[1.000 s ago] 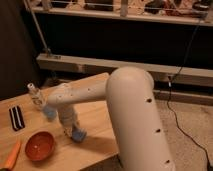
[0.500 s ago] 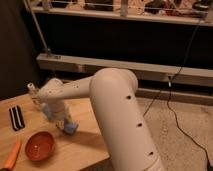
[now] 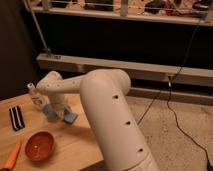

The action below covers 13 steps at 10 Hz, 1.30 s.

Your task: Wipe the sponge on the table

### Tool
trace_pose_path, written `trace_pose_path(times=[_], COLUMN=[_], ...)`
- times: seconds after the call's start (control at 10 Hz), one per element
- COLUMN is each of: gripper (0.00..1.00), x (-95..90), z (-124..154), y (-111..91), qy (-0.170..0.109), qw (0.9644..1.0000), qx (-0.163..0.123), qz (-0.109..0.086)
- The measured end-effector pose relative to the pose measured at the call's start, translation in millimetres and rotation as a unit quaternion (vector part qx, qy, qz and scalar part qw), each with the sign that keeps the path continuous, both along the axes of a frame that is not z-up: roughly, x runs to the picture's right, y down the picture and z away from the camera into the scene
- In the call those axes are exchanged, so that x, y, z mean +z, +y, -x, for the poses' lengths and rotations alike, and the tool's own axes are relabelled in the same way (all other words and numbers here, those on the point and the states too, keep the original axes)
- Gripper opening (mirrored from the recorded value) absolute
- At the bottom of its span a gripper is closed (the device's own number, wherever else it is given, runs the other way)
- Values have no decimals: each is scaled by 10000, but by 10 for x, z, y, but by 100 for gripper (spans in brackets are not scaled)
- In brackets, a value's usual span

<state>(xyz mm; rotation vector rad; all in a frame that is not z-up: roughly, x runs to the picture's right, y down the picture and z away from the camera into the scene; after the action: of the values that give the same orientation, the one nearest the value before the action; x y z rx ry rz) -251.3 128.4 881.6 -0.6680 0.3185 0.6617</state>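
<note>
While the pincer hangs low, the sponge touches the table.

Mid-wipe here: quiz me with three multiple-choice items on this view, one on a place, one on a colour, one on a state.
1. Where is the gripper?
A. Low on the table, at the sponge
B. Raised high above the tabletop
C. Off to the side, over the floor

2. What colour is the bowl?
A. Green
B. Orange
C. White

3. How does the bowl sit?
A. Upside down
B. Tipped on its side
C. Upright, opening up

Answers:
1 A: the arm's end comes down on the wood right at the light-blue sponge.
2 B: it shows orange against the light wood.
3 C: its hollow inside faces up.
</note>
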Motion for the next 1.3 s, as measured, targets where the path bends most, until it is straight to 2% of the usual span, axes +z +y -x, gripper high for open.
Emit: trace_pose_path(times=[0.3,0.6,1.0,1.3], gripper=[0,0,0,0], x=[282,497,657,694], z=[-18,-139,-426,-736], y=[-347,-625,-841,-903], qy=[267,515,832,1079], qw=[9993,9975,9933,9896], qx=[81,300,652,818], qz=[-230,-390,-473,-478])
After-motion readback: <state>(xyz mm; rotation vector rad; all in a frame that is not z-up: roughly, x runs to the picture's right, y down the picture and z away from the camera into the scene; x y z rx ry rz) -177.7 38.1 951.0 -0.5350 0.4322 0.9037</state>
